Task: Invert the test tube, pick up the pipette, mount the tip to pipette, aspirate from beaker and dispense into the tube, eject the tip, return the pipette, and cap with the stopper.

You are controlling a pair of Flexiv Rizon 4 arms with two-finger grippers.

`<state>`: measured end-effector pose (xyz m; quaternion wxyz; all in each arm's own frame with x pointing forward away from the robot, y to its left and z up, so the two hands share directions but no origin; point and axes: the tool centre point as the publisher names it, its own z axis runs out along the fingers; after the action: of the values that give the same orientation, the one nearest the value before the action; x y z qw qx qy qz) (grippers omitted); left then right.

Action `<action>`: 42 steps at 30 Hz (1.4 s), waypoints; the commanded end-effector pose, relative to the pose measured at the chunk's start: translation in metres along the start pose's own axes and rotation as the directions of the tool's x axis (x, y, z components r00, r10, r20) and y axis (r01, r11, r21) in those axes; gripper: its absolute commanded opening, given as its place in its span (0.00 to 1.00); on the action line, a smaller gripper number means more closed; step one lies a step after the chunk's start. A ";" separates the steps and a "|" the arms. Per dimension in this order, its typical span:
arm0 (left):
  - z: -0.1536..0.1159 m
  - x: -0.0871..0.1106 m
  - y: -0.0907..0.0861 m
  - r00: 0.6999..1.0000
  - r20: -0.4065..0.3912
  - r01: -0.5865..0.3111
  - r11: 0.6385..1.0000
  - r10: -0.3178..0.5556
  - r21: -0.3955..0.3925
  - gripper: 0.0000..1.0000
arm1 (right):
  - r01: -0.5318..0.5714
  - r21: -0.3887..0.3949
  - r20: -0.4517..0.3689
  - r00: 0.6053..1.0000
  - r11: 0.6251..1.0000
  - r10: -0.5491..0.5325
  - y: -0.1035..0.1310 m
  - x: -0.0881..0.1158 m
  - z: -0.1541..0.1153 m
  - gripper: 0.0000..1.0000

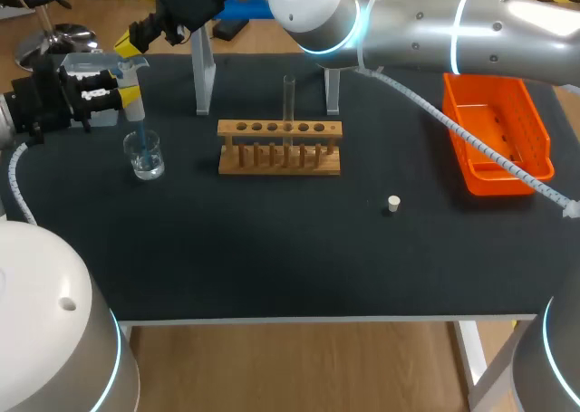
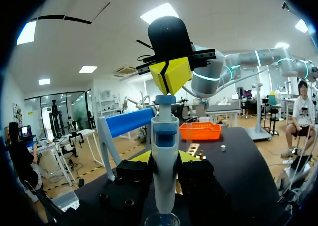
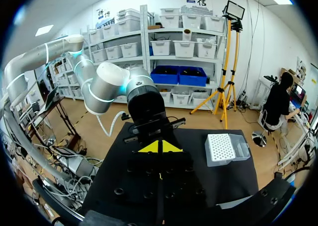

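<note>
My left gripper is shut on the white and blue pipette, holding it upright at the table's left side. The pipette's tip dips into the small glass beaker of clear liquid. My right arm reaches across from the right. Its gripper is shut, and its yellow tips sit right on top of the pipette's plunger. The glass test tube stands upright in the wooden rack. The small white stopper lies alone on the mat, right of the rack.
An orange tray sits at the right edge. A white pipette stand rises behind the rack, with a blue bar on it. A white tip box rests near the table's left rim, beside my left wrist.
</note>
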<state>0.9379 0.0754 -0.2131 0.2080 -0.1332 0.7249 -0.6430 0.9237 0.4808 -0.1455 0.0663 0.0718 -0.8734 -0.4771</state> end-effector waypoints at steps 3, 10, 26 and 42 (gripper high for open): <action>0.000 -0.001 -0.003 1.000 0.000 -0.001 1.000 0.001 0.001 0.00 | -0.001 0.009 -0.006 1.000 1.000 0.001 -0.003 -0.003 0.002 0.00; 0.000 -0.001 -0.003 1.000 0.000 -0.001 1.000 0.001 0.001 0.00 | -0.007 0.012 -0.009 1.000 1.000 0.007 -0.007 -0.001 0.003 0.00; 0.000 -0.001 -0.003 1.000 0.000 -0.001 1.000 0.001 0.001 0.00 | -0.020 0.017 -0.018 1.000 1.000 0.020 -0.014 0.003 0.008 0.00; 0.000 -0.001 -0.003 1.000 0.000 -0.001 1.000 0.001 0.001 0.00 | -0.011 0.012 -0.014 1.000 1.000 0.011 -0.010 0.003 0.004 0.00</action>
<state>0.9402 0.0766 -0.2117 0.2093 -0.1338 0.7242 -0.6433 0.9182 0.4783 -0.1589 0.0759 0.0688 -0.8768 -0.4699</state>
